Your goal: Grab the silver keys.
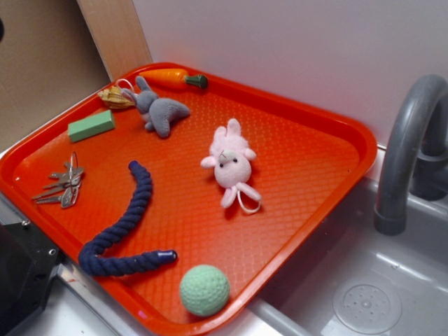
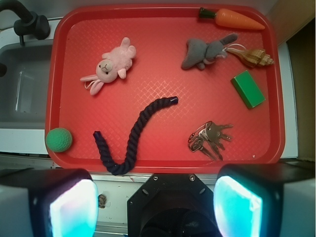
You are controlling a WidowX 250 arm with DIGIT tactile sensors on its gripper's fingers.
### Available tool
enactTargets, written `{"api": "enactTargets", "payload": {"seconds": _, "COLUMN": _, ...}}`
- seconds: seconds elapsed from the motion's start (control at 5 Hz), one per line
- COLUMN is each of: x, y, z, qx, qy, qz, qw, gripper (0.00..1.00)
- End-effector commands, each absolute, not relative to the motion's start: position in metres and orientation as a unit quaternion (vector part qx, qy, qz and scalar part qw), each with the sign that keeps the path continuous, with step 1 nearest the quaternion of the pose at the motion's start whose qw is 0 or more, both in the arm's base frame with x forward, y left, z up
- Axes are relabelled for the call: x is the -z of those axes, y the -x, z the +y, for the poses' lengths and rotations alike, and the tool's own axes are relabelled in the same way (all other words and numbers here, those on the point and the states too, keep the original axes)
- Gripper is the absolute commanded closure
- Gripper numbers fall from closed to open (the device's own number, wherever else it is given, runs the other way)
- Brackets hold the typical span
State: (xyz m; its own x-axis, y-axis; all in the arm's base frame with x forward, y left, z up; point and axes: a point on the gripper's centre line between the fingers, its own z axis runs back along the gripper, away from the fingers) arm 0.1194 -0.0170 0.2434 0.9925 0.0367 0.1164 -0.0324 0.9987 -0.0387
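Observation:
The silver keys (image 1: 61, 186) lie fanned on the orange tray (image 1: 294, 140) near its left edge; in the wrist view the silver keys (image 2: 208, 138) rest near the bottom right of the tray (image 2: 163, 64). My gripper (image 2: 155, 210) hangs high above the tray's near edge, open, its two fingers far apart with nothing between them. The keys are well ahead of the right finger (image 2: 239, 207) and untouched. In the exterior view the gripper itself is out of frame.
On the tray: a green block (image 2: 248, 89), a dark blue rope (image 2: 133, 136), a green ball (image 2: 59, 139), a pink plush bunny (image 2: 111, 66), a grey plush (image 2: 205, 52), a shell (image 2: 256, 58) and a toy carrot (image 2: 237, 19). A sink and grey faucet (image 1: 409, 140) stand to the right.

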Motion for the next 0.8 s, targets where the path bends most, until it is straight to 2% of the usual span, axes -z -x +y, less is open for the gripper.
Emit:
{"api": "enactTargets", "payload": {"seconds": 0.0, "x": -0.243, "y": -0.119, "z": -0.017, "qx": -0.017, "qy": 0.018, "qz": -0.059, "qw": 0.998, "gripper": 0.0}}
{"api": "enactTargets", "payload": {"seconds": 0.2, "x": -0.229, "y": -0.137, "z": -0.008, "qx": -0.138, "qy": 0.064, "qz": -0.019, "qw": 0.988, "gripper": 0.0}}
{"api": "enactTargets", "payload": {"seconds": 0.4, "x": -0.209, "y": -0.155, "z": -0.001, "qx": -0.233, "qy": 0.027, "qz": -0.016, "qw": 0.972, "gripper": 0.0}}
{"api": "enactTargets", "payload": {"seconds": 0.6, "x": -0.195, "y": -0.166, "z": 0.003, "qx": -0.188, "qy": 0.023, "qz": -0.038, "qw": 0.981, "gripper": 0.0}}
